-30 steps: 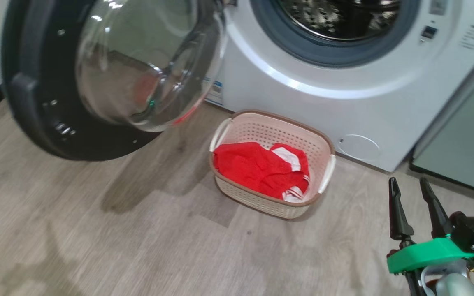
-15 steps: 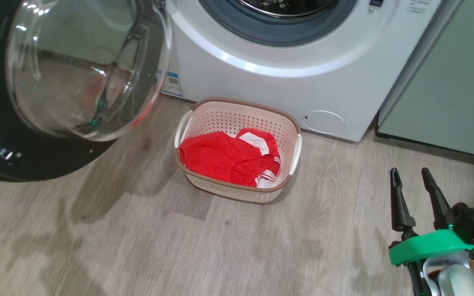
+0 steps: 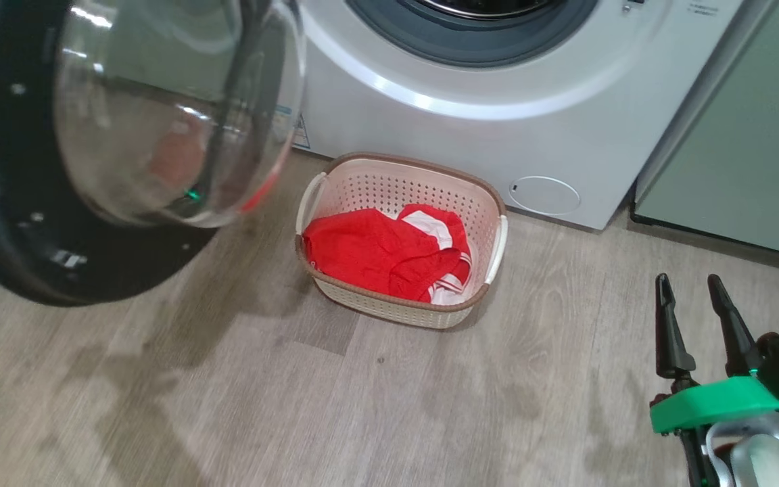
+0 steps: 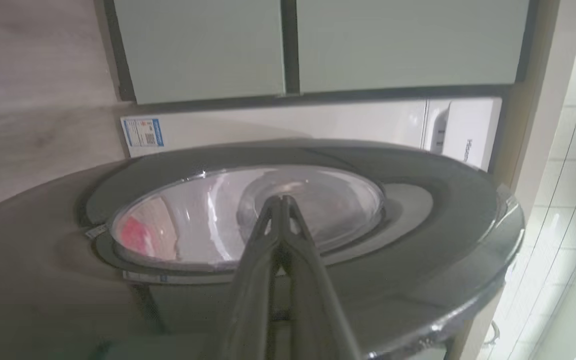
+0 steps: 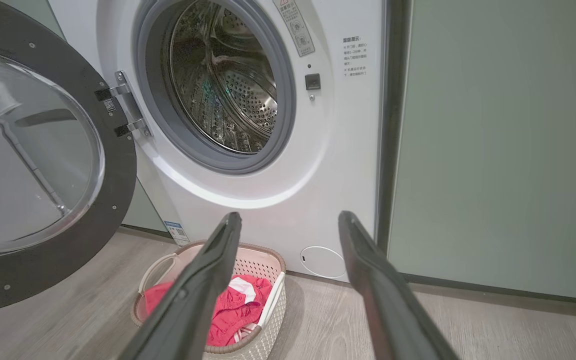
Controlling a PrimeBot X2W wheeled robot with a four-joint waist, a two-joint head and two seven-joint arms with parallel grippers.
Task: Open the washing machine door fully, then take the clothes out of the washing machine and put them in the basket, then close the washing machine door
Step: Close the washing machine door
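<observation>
Clothes [image 3: 389,253] in basket [image 3: 403,182], door [image 3: 92,257] open

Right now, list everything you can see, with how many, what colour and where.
washing machine: one, white, behind the basket
washing machine door: one, black rim, clear glass, swung open at left
drum: one, steel, inside the machine
basket: one, cream, brown rim, on the floor
clothes: one heap, red and white, in the basket
cabinets: two fronts, pale green, beside the machine
floor: one, grey wood-look
left gripper: one, dark, shut, facing the door glass
right gripper: one, dark, open, above the floor
</observation>
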